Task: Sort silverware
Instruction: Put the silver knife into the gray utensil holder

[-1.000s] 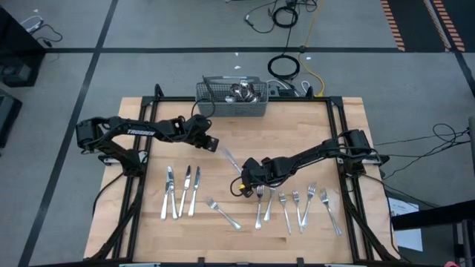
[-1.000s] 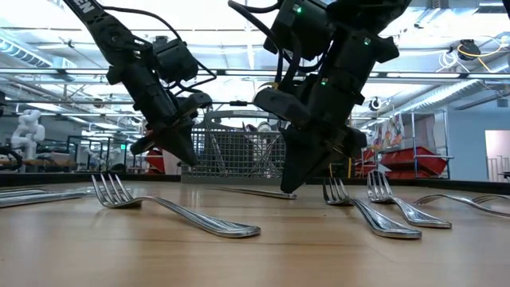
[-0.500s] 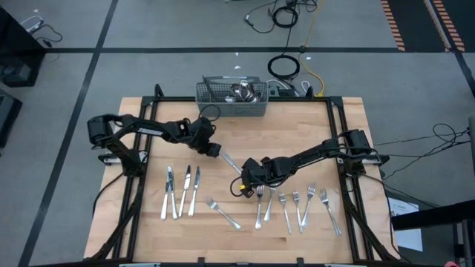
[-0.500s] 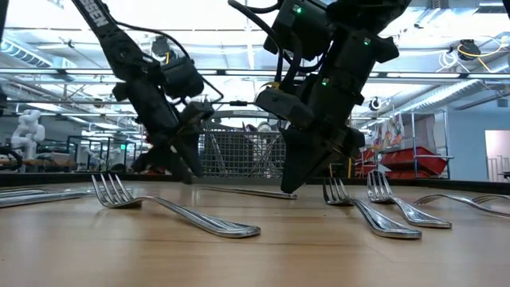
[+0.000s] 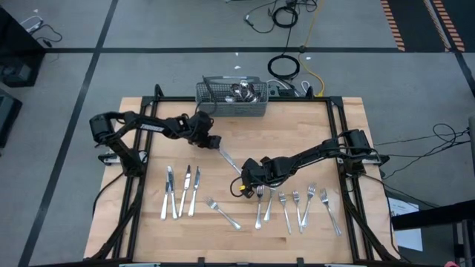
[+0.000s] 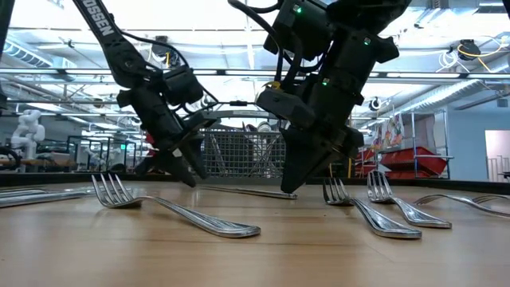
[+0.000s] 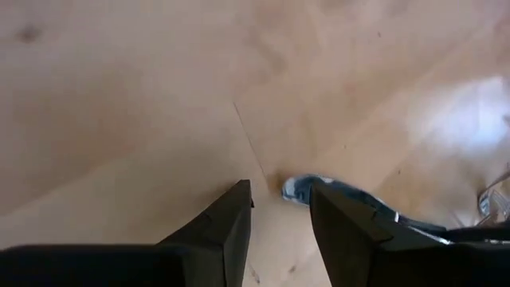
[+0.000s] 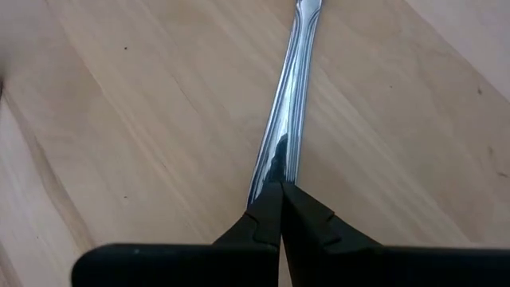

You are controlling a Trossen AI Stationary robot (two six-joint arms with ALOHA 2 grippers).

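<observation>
left gripper (image 5: 213,144) sits low over the wooden table (image 5: 133,119), near the end of a loose utensil (image 5: 229,160) lying diagonally mid-table. left wrist view: fingers (image 7: 227,223) spread apart, nothing between them, the utensil's rounded end (image 7: 299,188) on the wood just past the gap, not held. right gripper (image 5: 245,185) is down at the table centre, fingers (image 8: 267,211) pinched together, tips at a shiny handle (image 8: 287,104) that runs away from them flat on the wood; cannot tell if it is actually pinched or only touched.

rest of the silverware: four knives (image 5: 182,190) in a row at the left front, one fork (image 5: 223,213) alone centre-front, a group of forks (image 5: 297,204) lined up right front. more pieces stand in the grey mesh basket (image 5: 231,99) at the table's back edge. low view: both grippers' tips at table level, lone fork (image 6: 171,211) in front, basket behind them.
</observation>
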